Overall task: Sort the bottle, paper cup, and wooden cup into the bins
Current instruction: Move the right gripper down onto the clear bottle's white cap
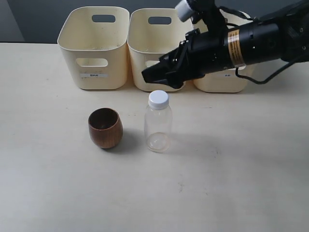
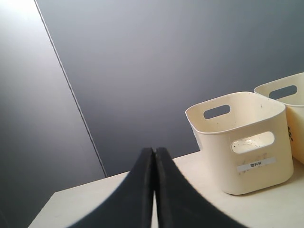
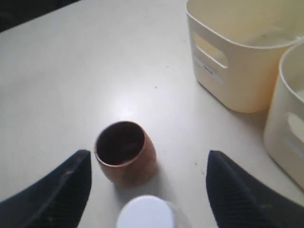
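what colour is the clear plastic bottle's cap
The clear plastic bottle's cap is white, best seen in the exterior view.

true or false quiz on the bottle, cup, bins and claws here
1. The bottle stands upright with its cap on. True.
2. The wooden cup sits inside a bin. False: it stands on the table beside the bottle.
3. The right claw is shut on the bottle. False: its jaws are open and hold nothing.
4. The left claw is shut. True.
5. Three bins stand in a row behind the cup and bottle. True.
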Action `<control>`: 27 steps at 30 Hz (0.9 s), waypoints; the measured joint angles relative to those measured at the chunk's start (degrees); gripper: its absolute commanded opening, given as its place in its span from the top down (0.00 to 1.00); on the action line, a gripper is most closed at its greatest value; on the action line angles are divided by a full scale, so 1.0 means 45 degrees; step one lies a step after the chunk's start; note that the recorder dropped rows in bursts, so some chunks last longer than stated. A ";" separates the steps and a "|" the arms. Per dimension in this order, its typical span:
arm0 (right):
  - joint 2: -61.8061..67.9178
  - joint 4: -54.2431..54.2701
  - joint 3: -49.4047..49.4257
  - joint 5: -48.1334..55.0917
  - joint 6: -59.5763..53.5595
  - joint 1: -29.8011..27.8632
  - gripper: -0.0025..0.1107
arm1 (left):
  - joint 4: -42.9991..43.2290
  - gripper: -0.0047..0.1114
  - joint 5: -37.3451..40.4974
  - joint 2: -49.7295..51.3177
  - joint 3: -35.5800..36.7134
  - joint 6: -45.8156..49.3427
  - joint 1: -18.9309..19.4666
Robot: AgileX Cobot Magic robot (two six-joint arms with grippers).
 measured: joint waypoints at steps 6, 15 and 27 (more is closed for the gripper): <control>-0.0008 0.0000 0.1119 0.1431 -0.1088 0.0000 0.40 | 0.0000 0.96 0.0000 0.0000 0.0000 0.0000 0.0000; 0.0158 0.0000 0.1223 0.1257 -0.1246 0.0000 0.40 | 0.0000 0.96 0.0000 0.0000 0.0000 0.0000 0.0000; 0.0314 0.0141 0.1223 0.0611 -0.1261 0.0000 0.40 | 0.0000 0.96 0.0000 0.0000 0.0000 0.0000 0.0000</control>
